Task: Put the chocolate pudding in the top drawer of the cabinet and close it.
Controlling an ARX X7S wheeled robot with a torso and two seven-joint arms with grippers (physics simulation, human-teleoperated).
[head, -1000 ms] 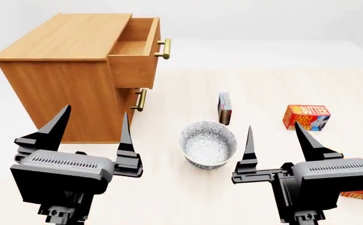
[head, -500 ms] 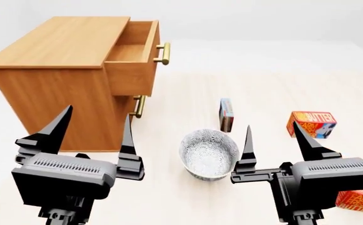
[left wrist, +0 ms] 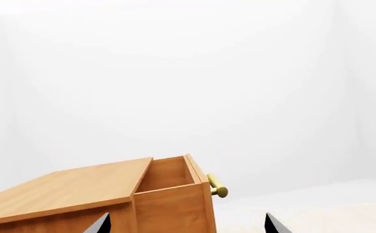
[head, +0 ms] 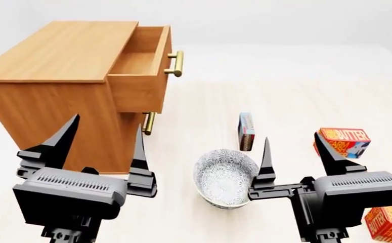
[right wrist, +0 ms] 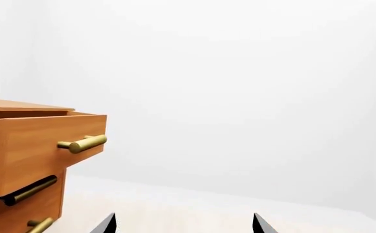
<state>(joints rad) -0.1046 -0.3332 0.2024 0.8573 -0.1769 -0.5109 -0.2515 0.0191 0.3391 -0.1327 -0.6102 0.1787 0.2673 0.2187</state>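
We see the cabinet [head: 54,76] standing at the far left of the pale worktop [head: 284,91], a medium-brown wooden box with three stacked drawers. Its top drawer [head: 141,63] is pulled out, and the inside we can see holds nothing; the brass bar handle [head: 175,64] sticks out from its front. Below it a lower drawer's handle [head: 148,123] shows, with that drawer pushed in.

The chocolate pudding [head: 246,131] stands on edge on the worktop, to the right of the cabinet and just beyond the patterned bowl [head: 226,177], apart from both. It is a thin carton with light-blue and red faces.

Our left hand [head: 101,144] hangs in the foreground in front of the cabinet's side, its two black fingers [head: 56,142] spread wide with nothing between them. Our right hand [head: 298,152] hangs near the bowl's right rim, fingers likewise apart and bare. Neither touches the pudding.

A red-and-yellow butter box [head: 343,142] lies to the right of the pudding, partly behind the right hand's finger, and a second butter box [head: 389,223] sits at the lower right corner.

In the left wrist view the open drawer [left wrist: 171,187] and its handle end [left wrist: 218,186] show against white background; the right wrist view shows the drawer front [right wrist: 42,145] from the side.
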